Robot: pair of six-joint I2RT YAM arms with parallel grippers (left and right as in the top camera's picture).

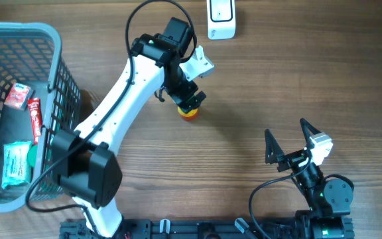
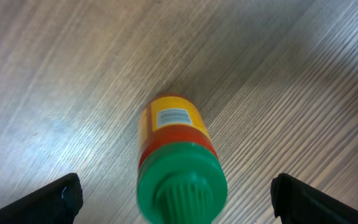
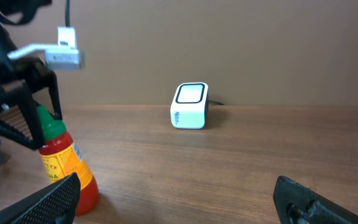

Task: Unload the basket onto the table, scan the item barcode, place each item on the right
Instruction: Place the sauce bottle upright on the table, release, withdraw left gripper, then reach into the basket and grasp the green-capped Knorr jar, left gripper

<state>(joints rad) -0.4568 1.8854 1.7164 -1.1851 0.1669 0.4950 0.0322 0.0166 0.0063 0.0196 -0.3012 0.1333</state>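
Green-capped bottle (image 1: 189, 113): stands on the bench (image 1: 277, 79) about mid-bench, right of the basket and nearer than the scanner, under the end of the left arm (image 1: 125, 93).
Long axis: close to vertical, with the ribbed green cap (image 2: 182, 186) up and the base on the wood. From the right wrist the top seems to lean a little left, but I cannot tell if that is the bottle or the camera.
Body: a red band under the cap and a yellow-orange label below it.
Barcode patch (image 2: 171, 116): a small white panel high on the body, turned toward the left wrist camera. The print is too blurred to read.
Left jaws: wide apart, with one dark finger (image 2: 55, 202) on each side of the bottle and a clear gap to it on both sides. They grip nothing.
Right jaws: wide apart and holding nothing, high over the near right part of the bench, well apart from the bottle. The fingertips (image 3: 42, 202) frame the view toward the scanner.
Barcode scanner (image 1: 221, 18): a white box at the far edge of the bench, its window (image 3: 190, 93) tilted up and forward.
Basket (image 1: 18, 26): pale blue rim and dark mesh sides, at the left end of the bench.
Basket contents: a red packet (image 1: 17, 95), a red tube (image 1: 34, 118) beside it, and a teal packet (image 1: 16, 162) nearer the front, all lying flat.
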